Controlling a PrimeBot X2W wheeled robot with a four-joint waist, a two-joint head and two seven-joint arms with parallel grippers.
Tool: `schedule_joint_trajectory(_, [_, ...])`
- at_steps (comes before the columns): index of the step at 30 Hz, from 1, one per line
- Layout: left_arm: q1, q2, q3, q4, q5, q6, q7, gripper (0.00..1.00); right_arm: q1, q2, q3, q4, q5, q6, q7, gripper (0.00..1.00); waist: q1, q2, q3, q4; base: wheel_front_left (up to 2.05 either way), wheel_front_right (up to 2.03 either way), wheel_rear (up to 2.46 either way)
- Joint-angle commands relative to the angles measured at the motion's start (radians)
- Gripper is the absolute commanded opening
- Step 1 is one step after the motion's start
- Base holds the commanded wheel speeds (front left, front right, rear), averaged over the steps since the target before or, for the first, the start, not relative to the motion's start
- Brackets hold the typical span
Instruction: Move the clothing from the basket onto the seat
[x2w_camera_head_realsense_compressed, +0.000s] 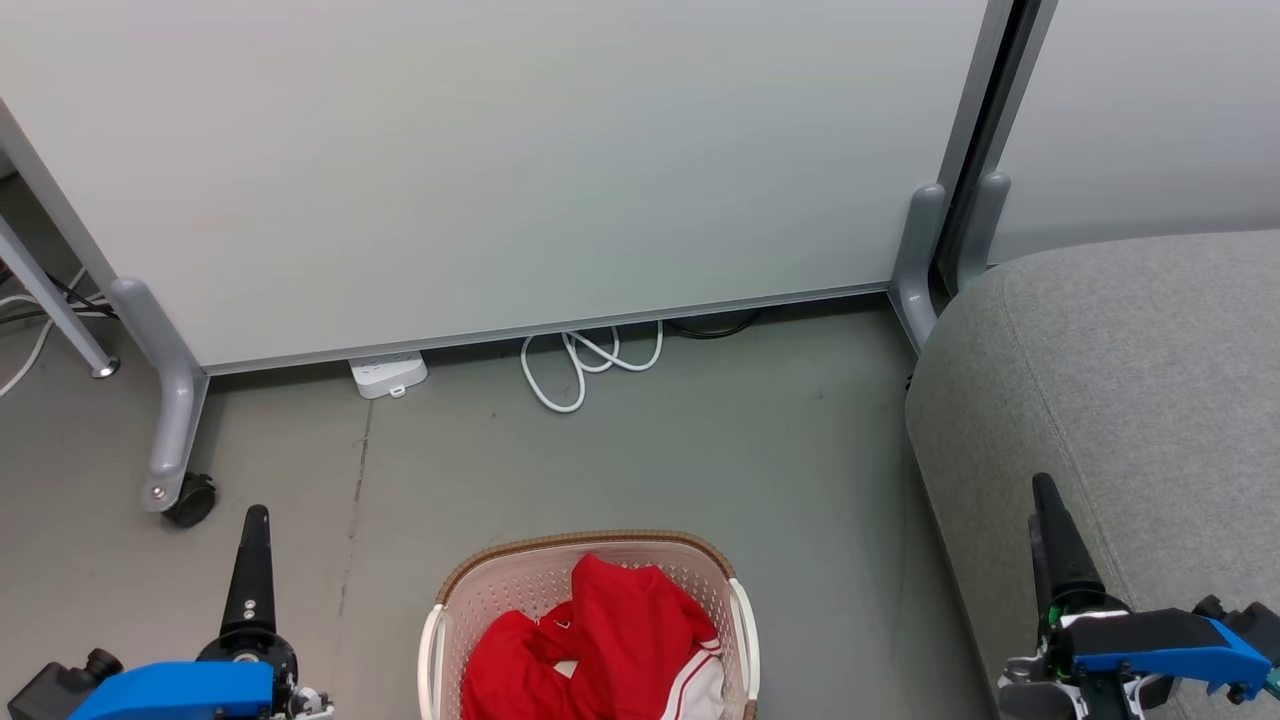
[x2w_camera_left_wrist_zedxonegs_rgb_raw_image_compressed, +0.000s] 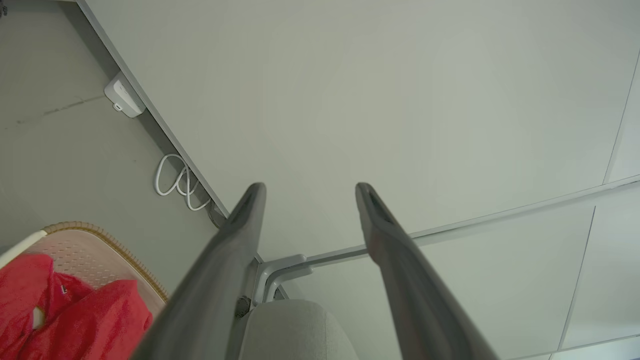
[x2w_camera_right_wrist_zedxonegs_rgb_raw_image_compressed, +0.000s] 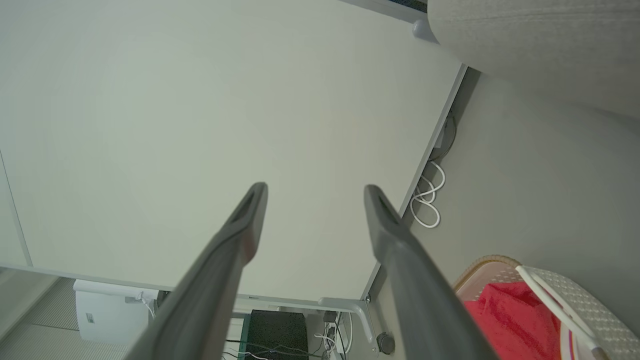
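Red clothing with white striped trim lies heaped in the cream perforated basket, which stands on the floor at the bottom middle of the head view. The grey seat fills the right side, its rounded corner near the partition. My left gripper hangs low at the left of the basket, apart from it. My right gripper hovers over the seat's front edge. Both wrist views show the fingers spread with nothing between them: left gripper, right gripper. Clothing and basket sit at those views' edges.
A pale partition wall on grey wheeled feet stands behind the basket. A white power strip and a looped white cable lie at its base. Bare grey floor separates basket, wall and seat.
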Motion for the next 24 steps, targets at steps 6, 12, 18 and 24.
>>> schedule_joint_trajectory(6, [-0.034,0.011,-0.026,-0.048,0.202,0.018,-0.039,1.0,-0.038,-0.003,0.04,-0.039,-0.18,0.0,-0.038,1.0,0.0,0.0,0.0,0.001,0.0,0.0,0.0])
schedule_joint_trajectory(12, [-0.033,0.012,-0.053,-0.058,0.332,0.036,-0.061,1.0,-0.039,-0.003,0.076,-0.043,-0.308,0.0,-0.06,1.0,0.0,0.0,-0.001,0.003,0.0,0.0,0.0])
schedule_joint_trajectory(18, [-0.033,0.013,-0.077,-0.053,0.436,0.049,-0.079,1.0,-0.044,-0.003,0.102,-0.032,-0.409,0.0,-0.078,1.0,0.0,0.0,-0.002,0.004,0.0,0.0,0.0])
schedule_joint_trajectory(24, [-0.035,0.014,-0.103,-0.039,0.545,0.061,-0.098,1.0,-0.046,-0.004,0.125,-0.013,-0.506,0.0,-0.098,1.0,0.0,0.0,-0.004,0.007,0.0,0.0,0.0])
